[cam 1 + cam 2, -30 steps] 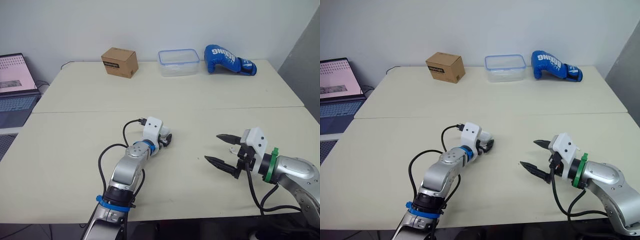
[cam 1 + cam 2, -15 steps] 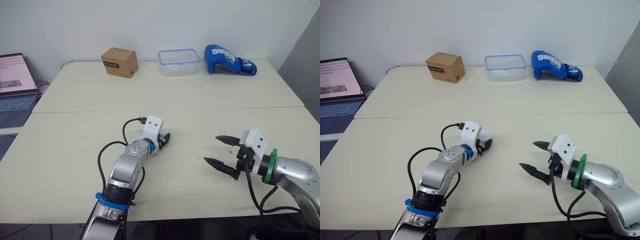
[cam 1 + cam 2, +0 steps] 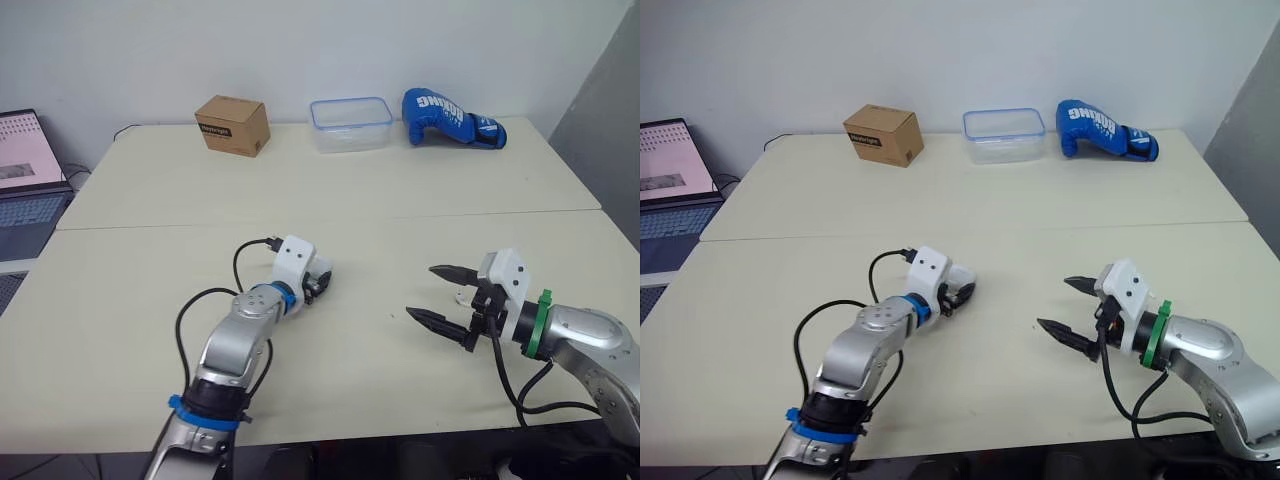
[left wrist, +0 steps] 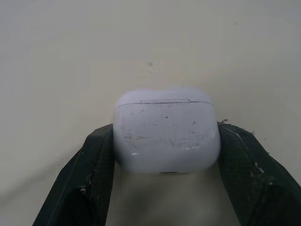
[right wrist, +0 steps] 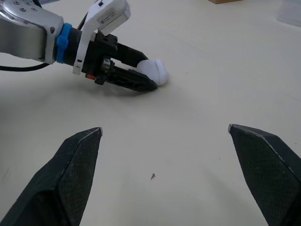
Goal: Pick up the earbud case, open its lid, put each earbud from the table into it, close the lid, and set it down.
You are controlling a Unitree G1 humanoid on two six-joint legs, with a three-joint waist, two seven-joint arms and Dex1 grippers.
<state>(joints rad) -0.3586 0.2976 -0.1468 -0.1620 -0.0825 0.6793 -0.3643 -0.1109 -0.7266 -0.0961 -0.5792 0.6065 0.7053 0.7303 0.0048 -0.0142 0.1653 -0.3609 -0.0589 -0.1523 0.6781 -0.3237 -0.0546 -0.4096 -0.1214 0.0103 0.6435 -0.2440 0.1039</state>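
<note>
Left wrist view is showing the left gripper clamping the earbud case crosswise, lid pointing away; the right gripper is hanging spread wide.

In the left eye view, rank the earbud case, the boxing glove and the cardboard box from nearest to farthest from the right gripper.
From the right gripper:
1. earbud case, close by on its left.
2. boxing glove, roughly straight ahead at the back.
3. cardboard box, also at the back but well off to the left.
</note>
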